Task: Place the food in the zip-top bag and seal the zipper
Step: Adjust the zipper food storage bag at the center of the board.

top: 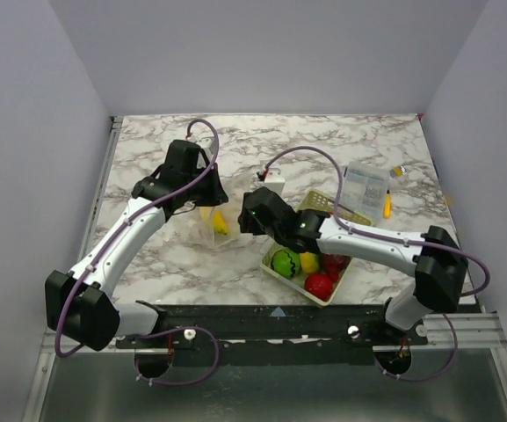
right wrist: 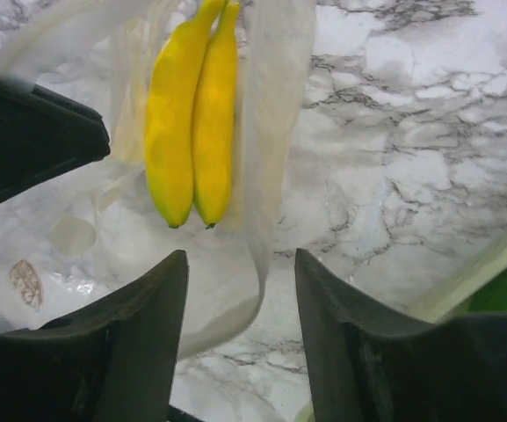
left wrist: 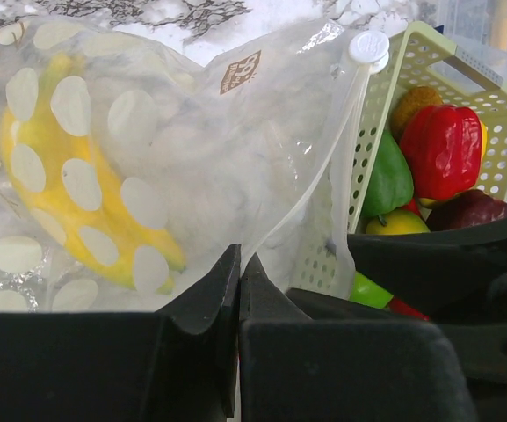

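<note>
Right wrist: my right gripper [right wrist: 240, 261] spread, bananas [right wrist: 189, 114] in the zip-top bag [right wrist: 275, 88] just ahead; left gripper [left wrist: 239, 264] pinching the bag's edge.

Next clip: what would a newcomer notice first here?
The yellow bananas inside the clear zip-top bag, mid-table, its edge pinched by the shut left gripper. Next, the open right gripper facing the bag, and the pale lattice basket of red, green and yellow food at the near right.
</note>
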You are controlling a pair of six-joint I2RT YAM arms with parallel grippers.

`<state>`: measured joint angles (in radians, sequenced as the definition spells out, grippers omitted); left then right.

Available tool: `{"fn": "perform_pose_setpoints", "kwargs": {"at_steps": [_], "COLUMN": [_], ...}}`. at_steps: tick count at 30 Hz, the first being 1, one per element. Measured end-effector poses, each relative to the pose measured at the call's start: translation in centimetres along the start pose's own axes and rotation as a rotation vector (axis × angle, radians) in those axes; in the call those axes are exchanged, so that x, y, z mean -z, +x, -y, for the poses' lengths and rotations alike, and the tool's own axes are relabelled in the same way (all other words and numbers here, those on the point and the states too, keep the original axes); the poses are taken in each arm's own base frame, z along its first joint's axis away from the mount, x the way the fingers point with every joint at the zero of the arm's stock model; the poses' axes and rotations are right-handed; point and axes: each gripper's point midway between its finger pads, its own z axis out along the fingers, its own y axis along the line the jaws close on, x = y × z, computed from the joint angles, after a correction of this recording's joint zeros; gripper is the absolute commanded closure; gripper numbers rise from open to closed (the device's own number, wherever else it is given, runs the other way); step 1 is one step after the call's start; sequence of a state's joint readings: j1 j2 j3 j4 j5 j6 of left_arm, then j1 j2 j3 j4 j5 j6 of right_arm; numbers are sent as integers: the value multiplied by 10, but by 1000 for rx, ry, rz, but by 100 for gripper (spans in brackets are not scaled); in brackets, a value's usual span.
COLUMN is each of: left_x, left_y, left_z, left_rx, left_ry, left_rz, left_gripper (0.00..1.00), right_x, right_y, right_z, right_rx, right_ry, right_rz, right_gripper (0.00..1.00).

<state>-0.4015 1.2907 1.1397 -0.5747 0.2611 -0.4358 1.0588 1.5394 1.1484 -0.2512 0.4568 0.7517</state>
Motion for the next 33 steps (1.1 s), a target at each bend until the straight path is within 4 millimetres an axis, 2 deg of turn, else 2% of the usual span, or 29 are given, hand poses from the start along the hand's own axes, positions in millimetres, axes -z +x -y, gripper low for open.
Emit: {"fn": "perform_pose_setpoints", "kwargs": {"at_steps": [2,3,5,9,13,16,19,22,25,28,33], "left_x": [3,5,11,25,53,76,94,98,91,81,68], "left_y": [-1,-3,-10,-23,-40,-56,-65,-69,-68,-64,-48], "left_z": [1,3,6,6,2,-9,-26,-34,-34,-35,-43], "left_rx": [9,13,26,46,55,72,98,107,97,77,17], "left_ry": [-3,-4,-10,-49,-120,-209,-294,-322,-317,-307,-310], "left_rz": [-5,-5,7,53,154,253,327,345,323,294,229], "left_gripper": [100,100,100,100,100,100,100,100,100,100,100], "right_x": [-12,-15,-17,-5,12,19,19,15,11,4,-5], "right_y": [3,2,-4,-44,-85,-102,-102,-99,-92,-80,-67], "right_z": [-7,-10,-16,-44,-76,-91,-91,-89,-85,-79,-76], "right_rx": [12,20,29,30,27,32,55,83,111,133,156], "right_ry": [9,10,14,-40,-121,-161,-161,-152,-144,-135,-127], "right_rz": [-20,-22,-22,33,88,109,109,101,93,75,44], "right_gripper": [85,91,99,99,99,99,100,99,99,92,91]}}
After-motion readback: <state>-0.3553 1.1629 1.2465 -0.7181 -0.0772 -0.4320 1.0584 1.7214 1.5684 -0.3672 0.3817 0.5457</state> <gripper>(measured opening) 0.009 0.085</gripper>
